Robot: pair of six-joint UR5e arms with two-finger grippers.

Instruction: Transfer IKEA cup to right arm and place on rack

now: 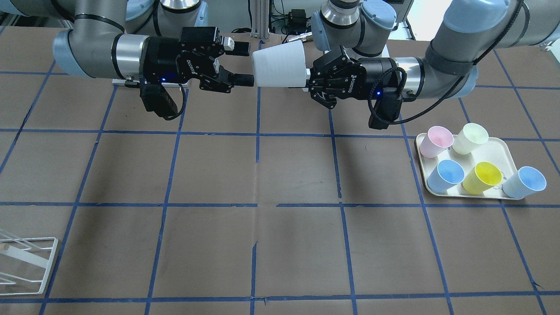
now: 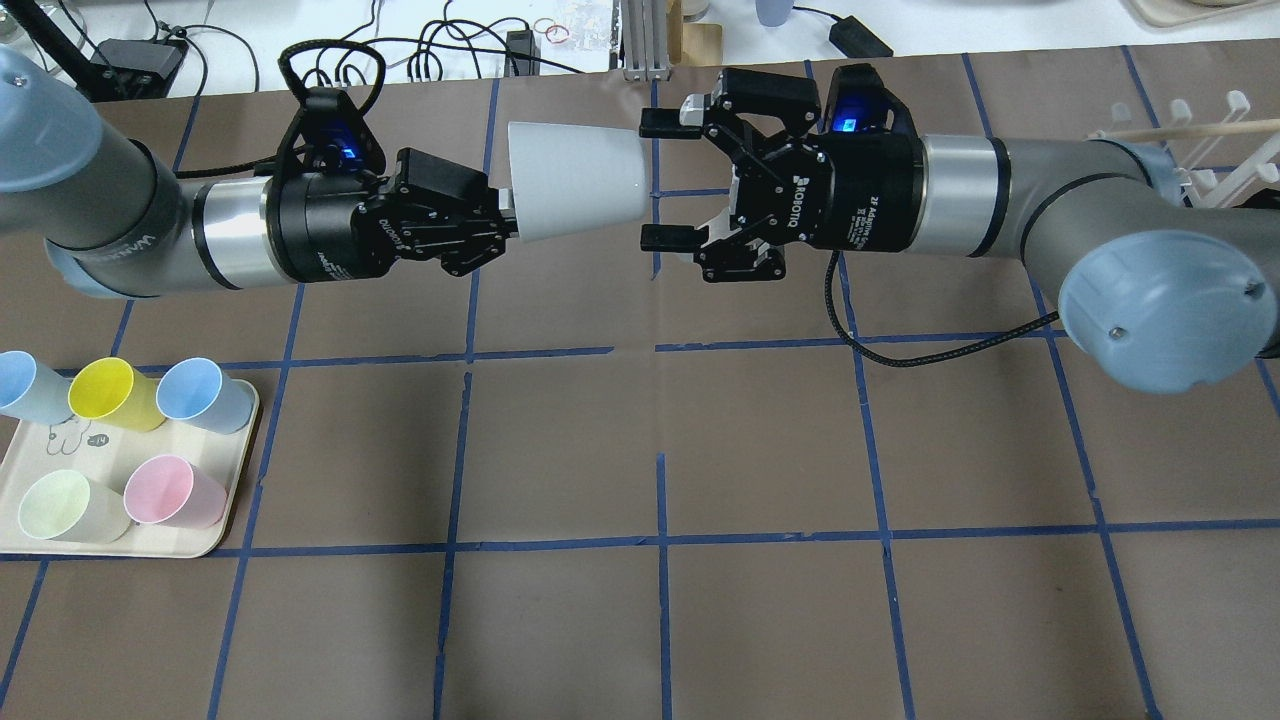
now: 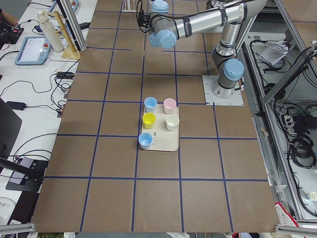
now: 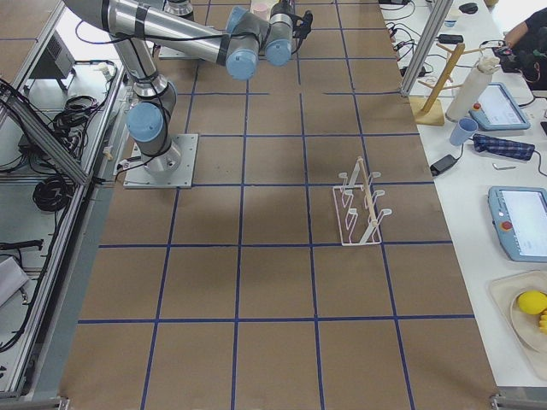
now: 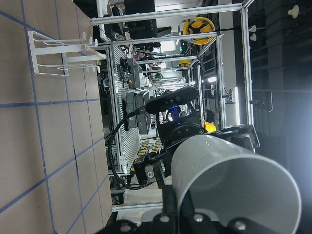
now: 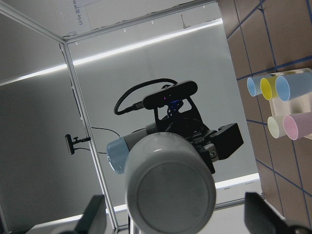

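left gripper is clamped on the rim of the ikea cup, held sideways in the air midway between the counter's ends; right gripper gapes wide, its fingers flanking the cup's base without touching

A cream tray is sitting on the brown table, which is bearing a blue tape grid. Five cups are standing upright on the tray. A yellow cup is standing between two light-blue cups. A pink cup and a pale green cup are forming the second row.
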